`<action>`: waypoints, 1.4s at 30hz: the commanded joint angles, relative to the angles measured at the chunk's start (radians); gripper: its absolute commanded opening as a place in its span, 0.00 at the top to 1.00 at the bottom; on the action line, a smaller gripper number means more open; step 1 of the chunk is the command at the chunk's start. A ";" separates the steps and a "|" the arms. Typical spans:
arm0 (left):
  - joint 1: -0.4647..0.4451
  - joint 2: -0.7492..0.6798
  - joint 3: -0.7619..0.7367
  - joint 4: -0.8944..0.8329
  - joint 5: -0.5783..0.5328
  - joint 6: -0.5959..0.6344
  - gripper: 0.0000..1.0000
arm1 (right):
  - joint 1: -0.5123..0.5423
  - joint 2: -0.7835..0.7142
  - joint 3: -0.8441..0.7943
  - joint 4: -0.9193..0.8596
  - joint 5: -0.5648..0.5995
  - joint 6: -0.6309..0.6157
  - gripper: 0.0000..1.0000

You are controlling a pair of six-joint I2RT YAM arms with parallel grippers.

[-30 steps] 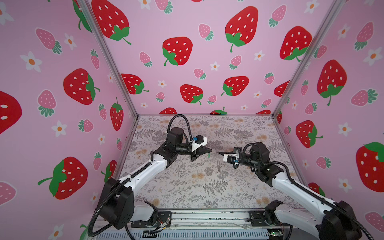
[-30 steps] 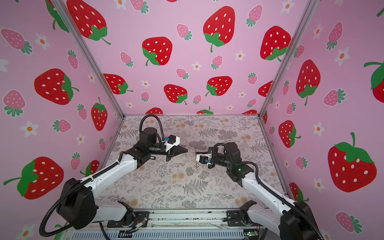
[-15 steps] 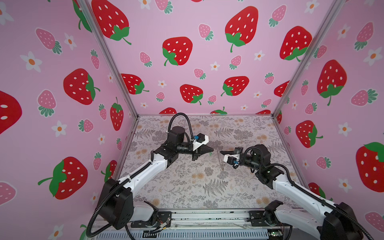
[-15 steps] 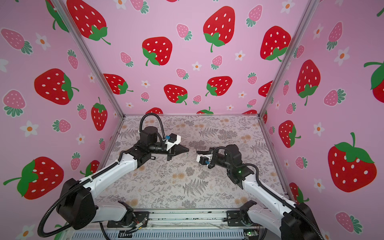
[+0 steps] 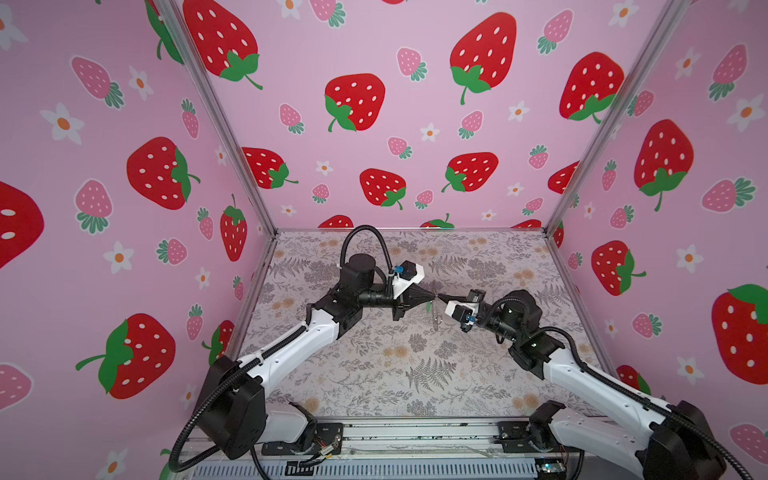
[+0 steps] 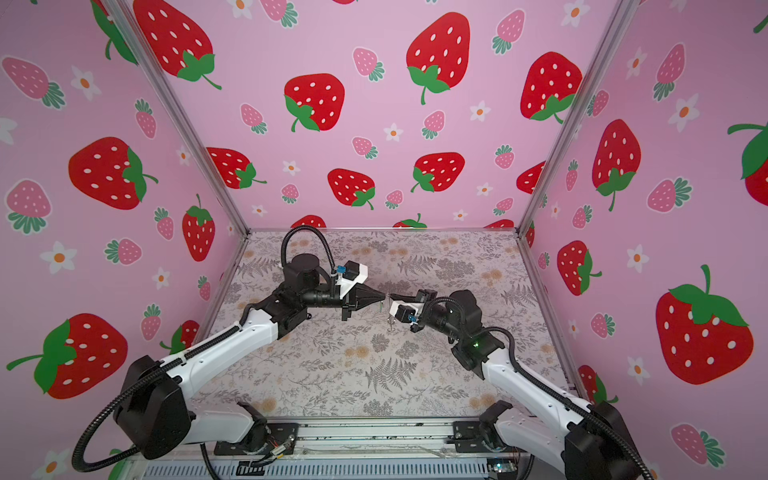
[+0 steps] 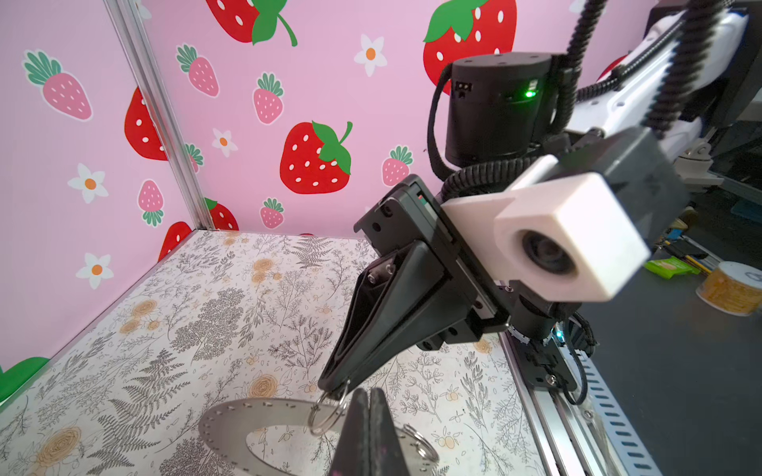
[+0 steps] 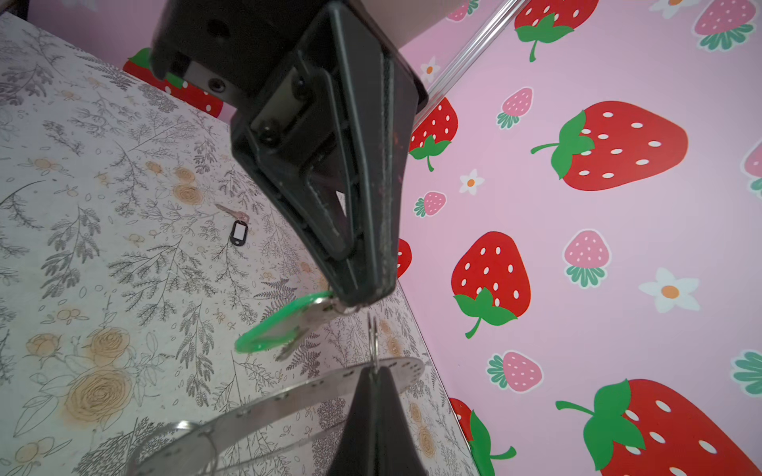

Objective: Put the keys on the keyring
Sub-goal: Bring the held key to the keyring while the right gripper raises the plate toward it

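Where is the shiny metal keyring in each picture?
In a top view: the keyring, a thin edge-on sliver hanging just below the picture's centre.
In a top view: the keyring again, same place.
Left wrist: grey arc behind the left hand.
Right wrist: grey band at the tip of the right hand, near the green key.
Shared landmark: the right hand, pinching the keyring's wire loop, shows everywhere.

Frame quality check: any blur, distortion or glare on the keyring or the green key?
Left wrist view: flat grey metal keyring sharp, no glare; right arm's white camera housing soft. Right wrist view: bright green plastic key tag slightly blurred. Both top views: even light, wide-angle stretch on pink strawberry-print walls, both items tiny.
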 commanded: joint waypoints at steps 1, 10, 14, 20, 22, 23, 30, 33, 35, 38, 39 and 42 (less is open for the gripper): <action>-0.011 -0.013 0.022 0.056 -0.061 -0.047 1.00 | 0.020 -0.004 0.011 0.073 0.059 0.031 1.00; -0.016 -0.027 0.004 0.132 -0.145 -0.124 1.00 | 0.041 -0.007 0.010 0.089 0.128 0.073 1.00; -0.019 -0.031 0.001 0.125 -0.159 -0.126 1.00 | 0.042 -0.009 0.016 0.081 0.131 0.085 1.00; -0.024 -0.025 0.010 0.116 -0.155 -0.129 1.00 | 0.043 0.001 0.029 0.068 0.134 0.095 1.00; -0.026 -0.023 0.012 0.114 -0.153 -0.129 1.00 | 0.043 0.003 0.035 0.064 0.143 0.104 1.00; -0.026 -0.021 0.013 0.114 -0.155 -0.129 1.00 | 0.043 0.005 0.039 0.058 0.144 0.105 1.00; -0.025 -0.017 0.025 0.093 -0.192 -0.150 1.00 | 0.043 -0.008 0.022 0.060 0.126 0.094 1.00; -0.022 -0.008 0.042 0.063 -0.192 -0.167 1.00 | 0.043 -0.009 0.021 0.063 0.117 0.096 1.00; -0.015 -0.005 0.048 0.060 -0.189 -0.185 1.00 | 0.043 -0.009 0.018 0.067 0.106 0.095 1.00; -0.003 -0.003 0.053 0.043 -0.186 -0.192 1.00 | 0.043 -0.011 0.014 0.074 0.109 0.102 1.00; 0.001 -0.003 0.056 0.031 -0.184 -0.188 1.00 | 0.043 -0.012 0.013 0.074 0.110 0.102 1.00; 0.011 -0.003 0.065 0.001 -0.182 -0.179 1.00 | 0.043 -0.013 0.014 0.073 0.089 0.104 1.00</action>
